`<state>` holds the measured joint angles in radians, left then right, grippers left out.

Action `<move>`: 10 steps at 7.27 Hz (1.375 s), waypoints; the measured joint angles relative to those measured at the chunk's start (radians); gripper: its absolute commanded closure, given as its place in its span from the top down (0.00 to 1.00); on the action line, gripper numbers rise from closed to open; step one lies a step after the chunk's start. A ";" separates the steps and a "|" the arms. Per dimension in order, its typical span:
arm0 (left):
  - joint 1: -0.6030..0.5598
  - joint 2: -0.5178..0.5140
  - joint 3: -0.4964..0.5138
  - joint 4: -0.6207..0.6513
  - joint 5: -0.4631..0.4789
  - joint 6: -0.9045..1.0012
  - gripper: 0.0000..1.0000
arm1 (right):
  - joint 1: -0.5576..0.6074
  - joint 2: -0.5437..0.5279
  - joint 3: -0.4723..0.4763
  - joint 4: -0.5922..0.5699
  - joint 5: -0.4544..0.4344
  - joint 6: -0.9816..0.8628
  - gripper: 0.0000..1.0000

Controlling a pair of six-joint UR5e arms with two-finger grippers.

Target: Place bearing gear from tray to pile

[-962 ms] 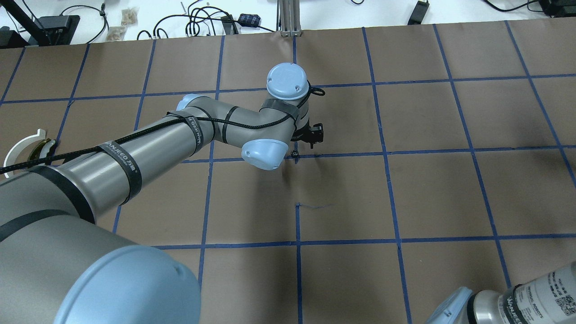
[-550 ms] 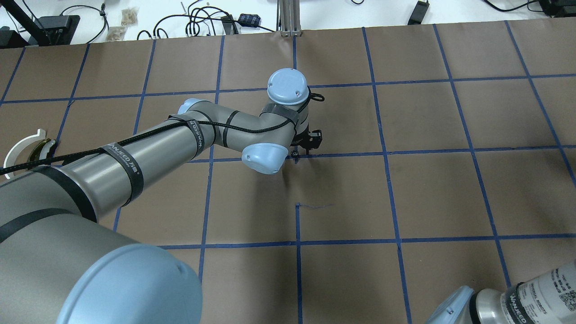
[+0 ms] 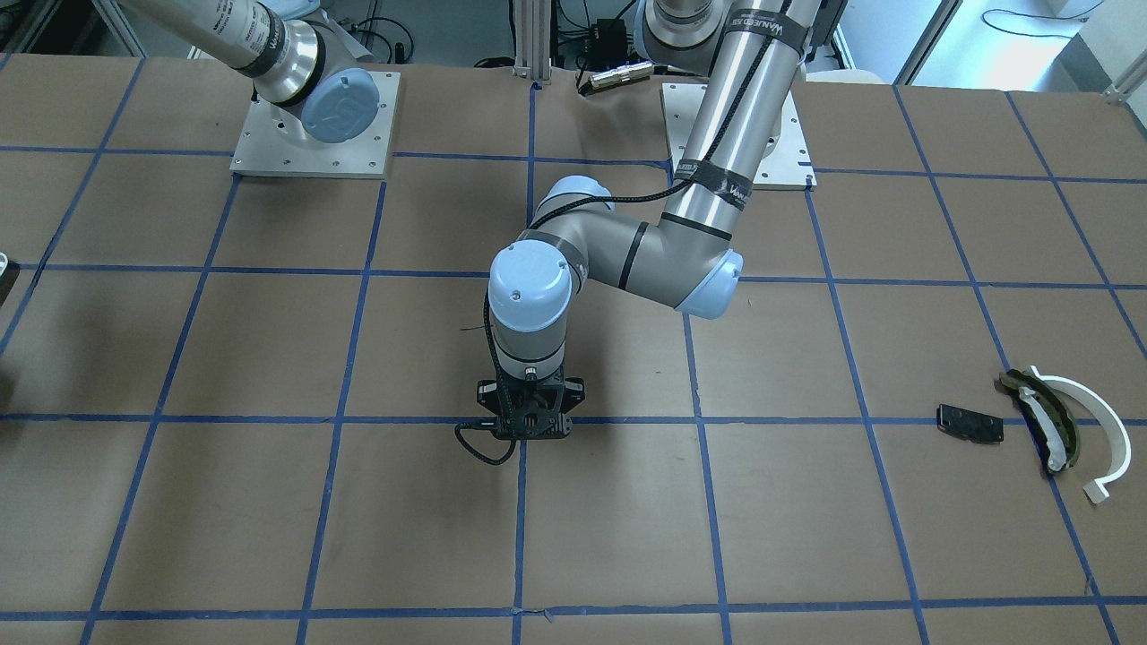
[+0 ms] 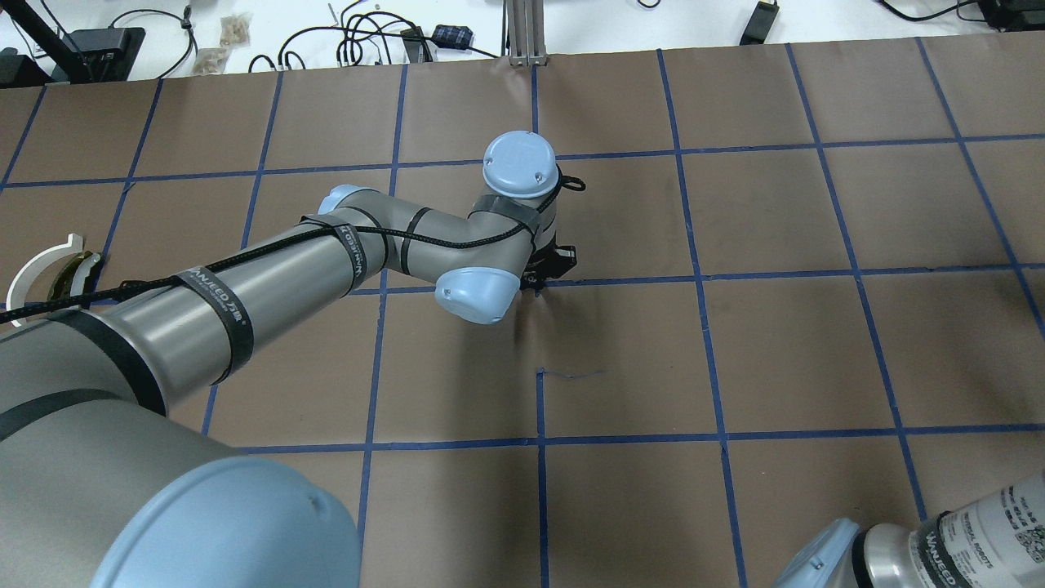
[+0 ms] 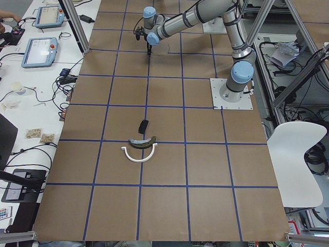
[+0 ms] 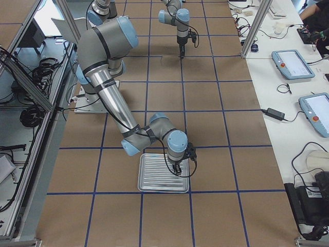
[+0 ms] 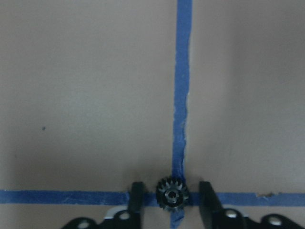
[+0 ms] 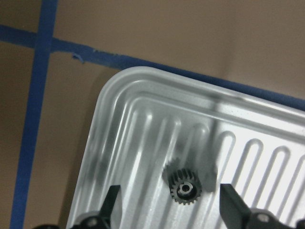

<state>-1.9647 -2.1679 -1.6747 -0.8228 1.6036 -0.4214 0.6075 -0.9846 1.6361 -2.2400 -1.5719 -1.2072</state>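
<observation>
Step in hand, as judged: pick-up at mid-table. The left gripper [image 7: 171,193] stands spread astride a gear [image 7: 172,194] lying on the blue tape [image 7: 181,95] crossing, not pinched; the pile [image 3: 1044,414] lies well apart. The right gripper [image 8: 170,202], also spread, hovers over a second gear [image 8: 186,187] in the tray [image 8: 143,100]. Next move: close squarely, lift, carry to the pile. Since 1.0 s ago, the left gripper has lowered over the gear.
</observation>
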 measured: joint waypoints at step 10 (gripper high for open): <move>0.927 0.297 -0.180 -0.249 0.013 1.128 0.00 | 0.006 0.002 -0.028 0.001 0.013 0.001 0.09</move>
<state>-1.0377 -1.8710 -1.8550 -1.0723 1.6169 0.7063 0.6134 -0.9823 1.6077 -2.2388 -1.5589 -1.2066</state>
